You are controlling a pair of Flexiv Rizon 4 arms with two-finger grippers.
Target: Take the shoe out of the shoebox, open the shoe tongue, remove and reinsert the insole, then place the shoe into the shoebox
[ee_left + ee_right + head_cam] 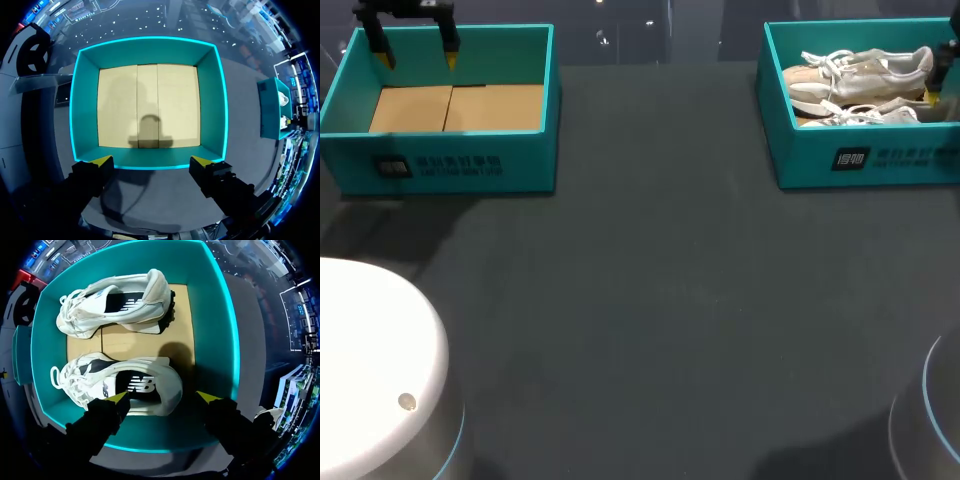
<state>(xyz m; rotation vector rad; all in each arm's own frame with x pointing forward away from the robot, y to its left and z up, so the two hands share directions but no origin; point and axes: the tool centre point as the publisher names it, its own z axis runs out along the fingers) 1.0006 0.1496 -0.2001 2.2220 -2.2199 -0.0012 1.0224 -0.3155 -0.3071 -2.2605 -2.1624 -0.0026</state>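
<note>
Two white shoes lie with their openings up in the teal shoebox [800,160] at the back right: one shoe [865,70] farther back, the other shoe [865,115] closer. In the right wrist view my right gripper [163,397] hangs open over this shoebox [217,330]. The heel of the closer shoe [125,385] lies under and between its fingers; one yellow fingertip [207,396] stands apart from it. The second shoe [120,302] lies ahead. My left gripper [417,60] [152,161] is open above an empty teal box [450,160] [150,50] at the back left.
The empty box shows only a cardboard floor [147,105]. Dark tabletop [650,300] spreads between the two boxes and toward the front. My arms' rounded bases sit at the front left [370,370] and the front right [930,420].
</note>
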